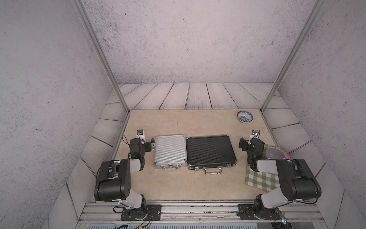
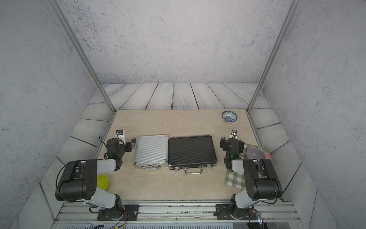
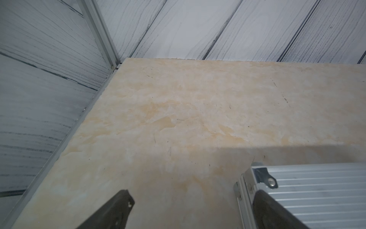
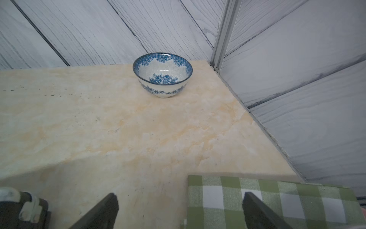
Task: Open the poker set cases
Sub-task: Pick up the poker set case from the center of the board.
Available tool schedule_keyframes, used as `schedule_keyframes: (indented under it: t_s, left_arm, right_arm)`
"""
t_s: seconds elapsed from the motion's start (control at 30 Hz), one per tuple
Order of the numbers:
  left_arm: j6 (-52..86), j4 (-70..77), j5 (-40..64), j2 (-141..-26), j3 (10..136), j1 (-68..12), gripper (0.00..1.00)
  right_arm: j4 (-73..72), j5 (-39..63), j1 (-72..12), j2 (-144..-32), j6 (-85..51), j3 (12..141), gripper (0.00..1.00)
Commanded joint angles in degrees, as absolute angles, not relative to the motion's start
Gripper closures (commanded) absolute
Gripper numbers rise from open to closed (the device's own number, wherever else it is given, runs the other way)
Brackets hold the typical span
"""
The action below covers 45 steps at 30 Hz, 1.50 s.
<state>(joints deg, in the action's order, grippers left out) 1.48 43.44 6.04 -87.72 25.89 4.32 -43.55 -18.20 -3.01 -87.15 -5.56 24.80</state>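
Note:
Two closed poker set cases lie flat side by side mid-table, handles toward the front: a smaller silver case (image 1: 170, 151) (image 2: 151, 151) and a larger black case (image 1: 210, 151) (image 2: 191, 151). My left gripper (image 1: 141, 145) (image 3: 194, 198) hovers open at the silver case's left edge. In the left wrist view one of its fingers overlaps the ribbed lid's corner (image 3: 316, 188). My right gripper (image 1: 251, 142) (image 4: 180, 198) stands open to the right of the black case, holding nothing. One of its fingers (image 4: 255, 210) is over a checked cloth.
A blue-and-white bowl (image 1: 245, 116) (image 4: 162, 74) sits at the back right. A green checked cloth (image 1: 261, 178) with a pale bowl (image 1: 274, 153) lies under the right arm. A yellow-green bowl (image 2: 102, 181) stands behind the left arm. Walls and metal posts enclose the table.

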Motion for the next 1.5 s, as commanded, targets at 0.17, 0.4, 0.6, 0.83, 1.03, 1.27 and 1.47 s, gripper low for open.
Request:
schedule_keyframes:
  t_s: [0.17,0.4,0.6,0.83,1.03,1.27,1.47]
  left_arm:
    - [1.01,43.06,6.77,-87.79,26.89,4.0,0.0]
    - [1.05,43.1,6.77,-87.73,26.89,4.0,0.0]
    - [1.05,43.15,6.79,-87.71,26.89,3.96,0.0]
    - [1.15,43.15,6.86,-87.67,26.81,3.97,0.0]
    - [1.05,42.99,6.52,-87.71,26.96,3.79,0.0]
    - [2.17,37.51,4.26,-82.54,27.75,3.76,0.33]
    - [4.91,26.42,-0.9,-74.46,32.26,3.55,0.32]
  right_arm:
    - [-43.64,-18.84,-3.16,-87.72,-5.98,25.22,0.01]
    - [-43.68,-18.86,-3.18,-87.74,-5.98,25.22,0.01]
    - [-43.68,-18.81,-3.19,-87.73,-5.98,25.22,0.01]
    - [-43.65,-18.86,-3.17,-87.72,-5.98,25.22,0.01]
    - [-43.64,-18.83,-3.16,-87.71,-5.98,25.22,0.01]
    - [-42.54,-19.87,-3.12,-86.83,-6.46,25.81,0.01]
    - [-26.42,-21.11,-3.15,-76.51,-7.53,30.11,0.03]
